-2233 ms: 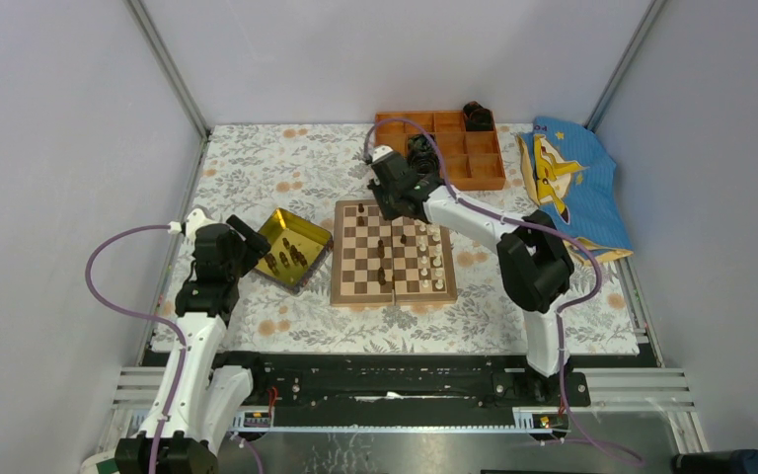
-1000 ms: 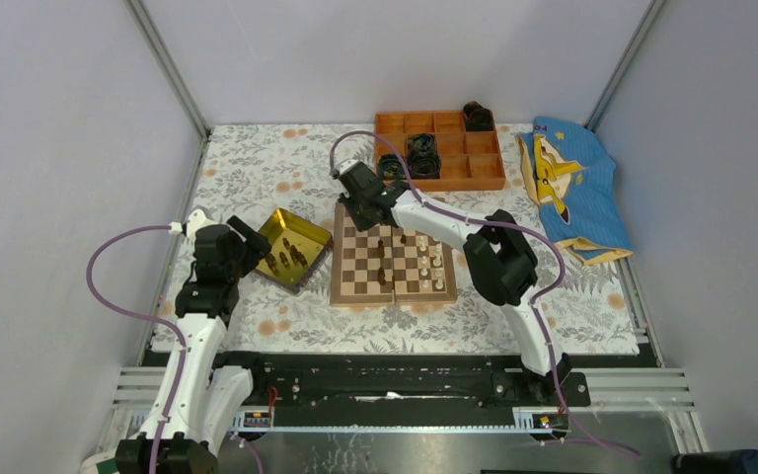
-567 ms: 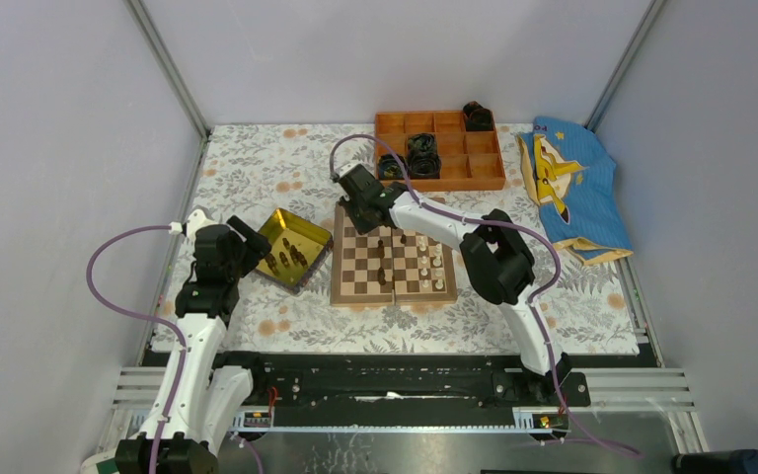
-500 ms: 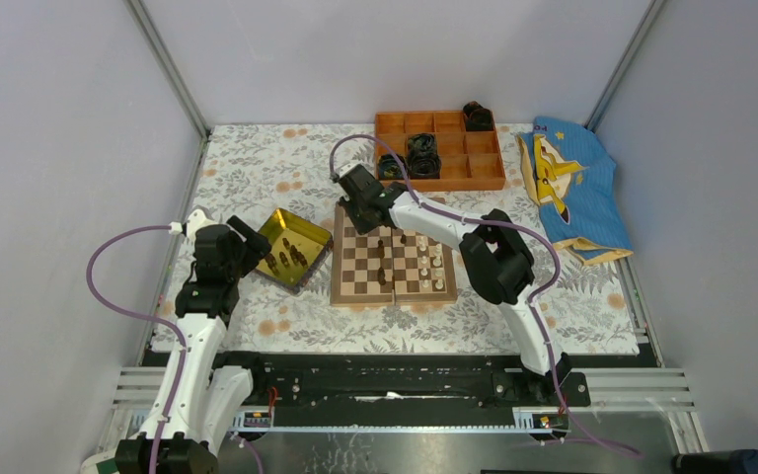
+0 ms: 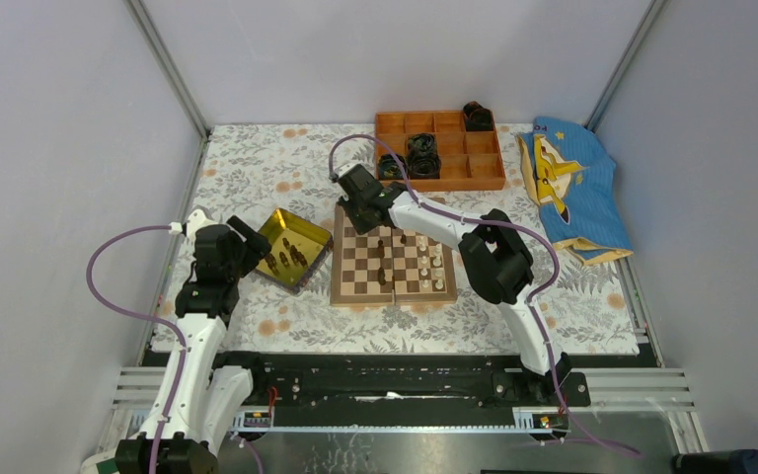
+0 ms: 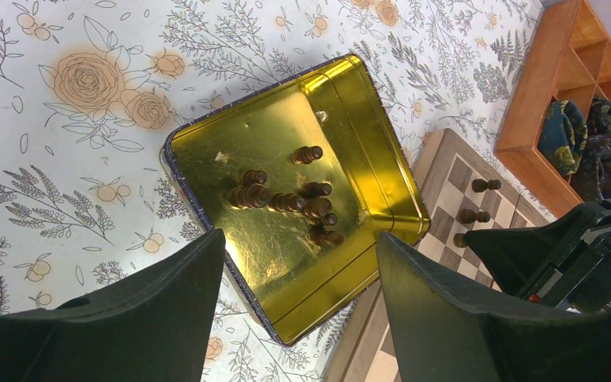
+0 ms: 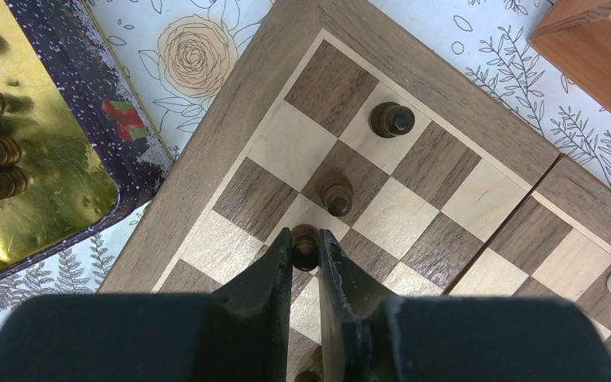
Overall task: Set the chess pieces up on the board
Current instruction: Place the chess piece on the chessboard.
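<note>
The chessboard lies mid-table, with a few dark and cream chess pieces on it. My right gripper is shut on a dark brown piece over the board's far left corner; in the top view it is at the same corner. Two more dark pieces stand just beyond it. My left gripper is open and empty above the gold tray, which holds several dark pieces. The tray also shows in the top view.
An orange compartmented box with black coiled rolls stands behind the board. A blue cloth with a yellow figure lies at the right. The tray's dark rim is close to the board's left edge.
My right gripper has moved left from the board's far middle to its far left corner and has since held still there. The left arm has not moved.
</note>
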{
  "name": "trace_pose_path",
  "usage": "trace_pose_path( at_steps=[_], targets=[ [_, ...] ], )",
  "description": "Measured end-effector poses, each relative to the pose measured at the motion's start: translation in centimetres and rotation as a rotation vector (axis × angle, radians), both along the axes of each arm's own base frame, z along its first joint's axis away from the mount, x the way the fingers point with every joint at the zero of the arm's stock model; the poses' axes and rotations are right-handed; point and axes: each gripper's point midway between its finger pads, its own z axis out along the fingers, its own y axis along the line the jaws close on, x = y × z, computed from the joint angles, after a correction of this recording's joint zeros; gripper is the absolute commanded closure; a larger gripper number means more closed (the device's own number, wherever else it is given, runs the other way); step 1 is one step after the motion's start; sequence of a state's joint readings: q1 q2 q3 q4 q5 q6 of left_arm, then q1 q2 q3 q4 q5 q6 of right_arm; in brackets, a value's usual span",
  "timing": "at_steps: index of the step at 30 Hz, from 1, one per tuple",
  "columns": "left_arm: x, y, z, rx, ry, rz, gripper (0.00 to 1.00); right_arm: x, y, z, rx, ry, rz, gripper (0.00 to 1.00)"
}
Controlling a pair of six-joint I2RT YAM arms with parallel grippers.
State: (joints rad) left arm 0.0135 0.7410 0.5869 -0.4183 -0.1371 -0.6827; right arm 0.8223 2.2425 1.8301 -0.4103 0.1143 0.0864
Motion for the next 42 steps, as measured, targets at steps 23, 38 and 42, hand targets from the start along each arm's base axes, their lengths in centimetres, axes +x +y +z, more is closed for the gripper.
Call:
trace_pose_path(
  at_steps=[23,38,42],
  targets=[
    [0.0,0.0,0.0,0.000,0.000,0.000,0.23,0.0,0.0,0.0,0.000,0.002,0.003,0.67],
    [0.0,0.0,0.0,0.000,0.000,0.000,0.21,-1.5,-1.2,-0.6,-0.026,0.025,0.009,0.58],
    [0.0,0.0,0.0,0.000,0.000,0.000,0.21,-1.9,-1.4,0.2,-0.019,0.019,0.013,0.56]
  ],
)
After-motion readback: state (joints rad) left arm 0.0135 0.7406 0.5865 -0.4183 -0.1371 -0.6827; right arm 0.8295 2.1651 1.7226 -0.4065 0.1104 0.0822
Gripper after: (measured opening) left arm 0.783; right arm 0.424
